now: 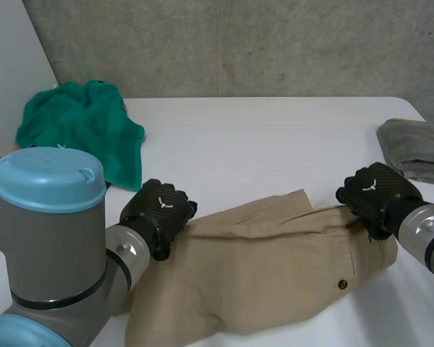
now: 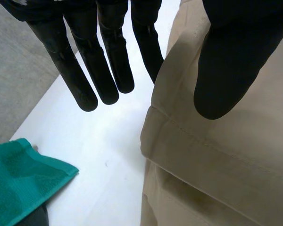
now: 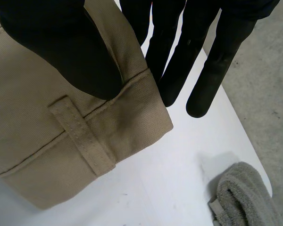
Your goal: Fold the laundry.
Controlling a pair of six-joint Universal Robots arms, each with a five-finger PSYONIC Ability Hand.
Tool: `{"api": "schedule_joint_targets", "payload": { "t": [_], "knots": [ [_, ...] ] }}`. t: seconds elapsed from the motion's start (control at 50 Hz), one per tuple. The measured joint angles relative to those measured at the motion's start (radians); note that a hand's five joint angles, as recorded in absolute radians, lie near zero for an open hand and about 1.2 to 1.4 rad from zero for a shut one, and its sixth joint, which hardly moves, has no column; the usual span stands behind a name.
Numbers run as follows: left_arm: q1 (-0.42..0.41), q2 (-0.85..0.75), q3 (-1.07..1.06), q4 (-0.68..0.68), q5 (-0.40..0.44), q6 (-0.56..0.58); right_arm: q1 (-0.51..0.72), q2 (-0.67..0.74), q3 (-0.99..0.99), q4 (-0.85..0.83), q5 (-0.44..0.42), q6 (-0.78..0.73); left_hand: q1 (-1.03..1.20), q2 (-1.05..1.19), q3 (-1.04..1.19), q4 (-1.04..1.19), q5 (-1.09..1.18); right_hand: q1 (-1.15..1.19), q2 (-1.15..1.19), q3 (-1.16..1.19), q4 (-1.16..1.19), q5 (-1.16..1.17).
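- Tan trousers (image 1: 275, 260) lie spread across the six o'clock side of a white table (image 1: 275, 144), with the waistband at the three o'clock end.
- The robot's left hand (image 1: 158, 211) sits at the nine o'clock end of the trousers. In its wrist view the fingers (image 2: 80, 80) are straight and reach out over bare table just off the hem. The thumb (image 2: 231, 61) lies apart from them on the cloth, and the hand grips the trousers' edge between thumb and index finger.
- The right hand (image 1: 376, 194) is at the waistband corner. Its thumb (image 3: 61, 42) lies over the band next to a belt loop (image 3: 82, 136). Its straight fingers (image 3: 212, 70) extend past the cloth edge over the table.
- A button (image 1: 342, 284) shows near the waistband, towards five o'clock.
- A crumpled green towel (image 1: 79, 126) rests at ten o'clock on the table, well apart from the trousers.
- A folded grey towel (image 1: 418, 148) lies at the three o'clock edge, near the right hand.
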Motion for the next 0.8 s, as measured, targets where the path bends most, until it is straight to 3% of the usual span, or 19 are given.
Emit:
{"api": "schedule_joint_targets", "payload": {
  "t": [0.34, 0.4, 0.42, 0.52, 0.62, 0.8],
  "knots": [
    [0.007, -0.083, -0.006, 0.037, -0.002, -0.002, -0.003, 0.001, 0.043, -0.025, -0.004, 0.001, 0.007, 0.001, 0.002, 0.001, 0.002, 0.000, 0.000, 0.000, 0.000, 0.000],
    [0.010, -0.127, 0.002, 0.069, -0.002, -0.001, -0.002, 0.001, 0.045, -0.036, -0.004, 0.001, 0.241, 0.209, 0.203, 0.212, 0.208, 0.000, 0.000, 0.000, 0.000, 0.000],
    [0.011, -0.142, 0.008, 0.083, -0.002, -0.001, -0.002, 0.001, 0.045, -0.042, -0.003, 0.001, 0.404, 0.375, 0.366, 0.379, 0.371, 0.000, 0.000, 0.000, 0.000, 0.000],
    [0.019, -0.203, 0.061, 0.149, -0.004, 0.001, 0.005, 0.011, 0.023, -0.084, 0.000, 0.010, 0.421, 0.450, 0.438, 0.456, 0.416, 0.000, 0.000, 0.000, 0.000, 0.000],
    [0.066, -0.232, 0.199, 0.254, -0.005, 0.008, 0.050, 0.049, -0.076, -0.196, 0.021, 0.082, 0.421, 0.450, 0.440, 0.456, 0.416, 0.000, 0.000, 0.000, 0.000, 0.000],
    [0.173, -0.167, 0.494, 0.702, 0.014, 0.049, 0.128, 0.095, -0.362, -0.644, 0.174, 0.376, 0.421, 0.451, 0.441, 0.456, 0.416, 0.000, 0.000, 0.001, 0.000, 0.000]
  ]
}}
